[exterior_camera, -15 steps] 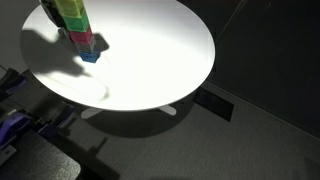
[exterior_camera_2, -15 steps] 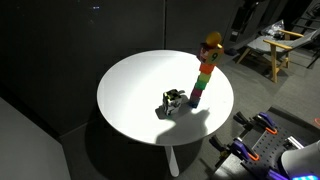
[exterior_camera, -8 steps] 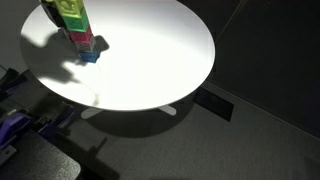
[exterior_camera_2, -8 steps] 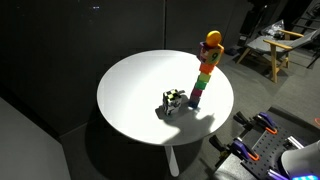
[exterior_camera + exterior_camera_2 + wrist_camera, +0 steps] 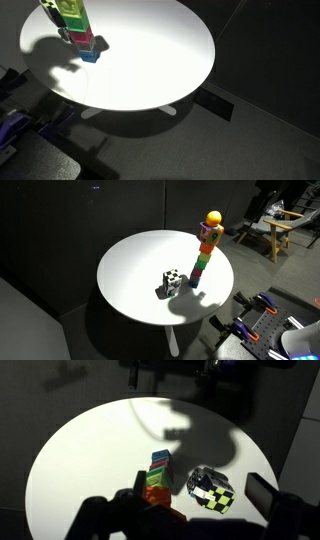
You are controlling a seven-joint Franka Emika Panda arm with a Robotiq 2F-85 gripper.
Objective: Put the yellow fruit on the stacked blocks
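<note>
The stacked blocks (image 5: 204, 258) stand as a tall multicoloured tower on the round white table (image 5: 135, 275). The yellow fruit (image 5: 212, 218) rests on top of the tower with nothing holding it. In an exterior view the tower (image 5: 78, 28) is cut off by the top edge. In the wrist view I look down on the tower (image 5: 157, 472); its top is partly hidden by my hardware. My gripper (image 5: 200, 488) is open and empty, with its fingers spread wide. It shows in only one exterior view.
A black-and-yellow checkered cube (image 5: 173, 281) lies on the table beside the tower's base and shows in the wrist view (image 5: 211, 488). A wooden chair (image 5: 272, 230) stands beyond the table. Purple-and-black equipment (image 5: 262, 320) sits on the bench by the table's edge.
The gripper's shadow has slid across the table top, and the fruit still shows plainly on the tower. The tower and the cube have not moved.
</note>
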